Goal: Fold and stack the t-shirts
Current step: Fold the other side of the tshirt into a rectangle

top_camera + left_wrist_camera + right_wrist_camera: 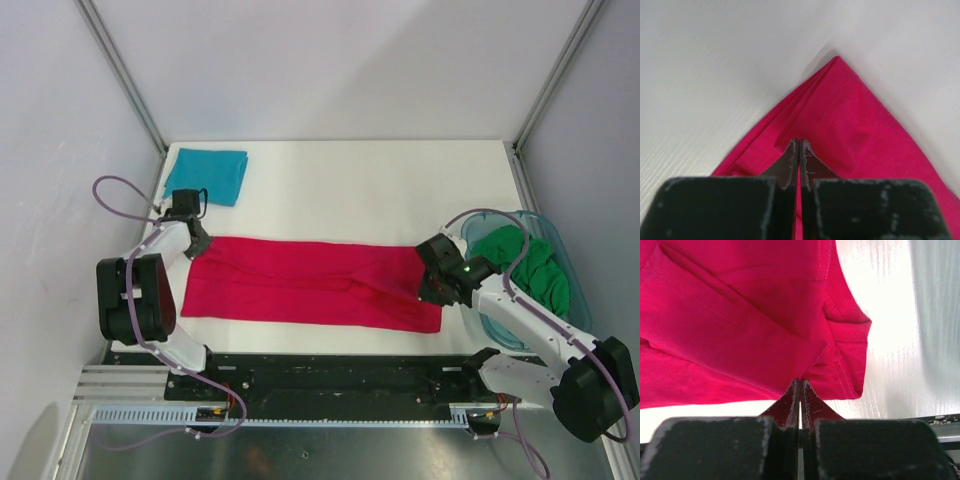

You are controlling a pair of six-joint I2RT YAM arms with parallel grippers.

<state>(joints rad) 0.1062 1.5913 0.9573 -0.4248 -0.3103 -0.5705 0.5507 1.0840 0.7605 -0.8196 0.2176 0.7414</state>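
White table [350,190] with a faintly ribbed surface, enclosed by plain pale walls [340,60] and slanting metal posts [120,70] at the rear corners; a black base rail [330,375] runs along the near edge. The crimson t-shirt [310,283] lies flat as a long band across the middle of the table. The left gripper [197,245], at the shirt's far left corner, is clenched on the cloth, its fingers [790,160] pressed together over the fabric. The right gripper [425,290], at the shirt's right end, is likewise pinched onto a fold near a sleeve. The teal t-shirt [212,175] lies folded beyond the crimson shirt's left end, apart from it. The green t-shirt [525,265] sits crumpled in a clear plastic tub [580,300] just right of the crimson shirt.
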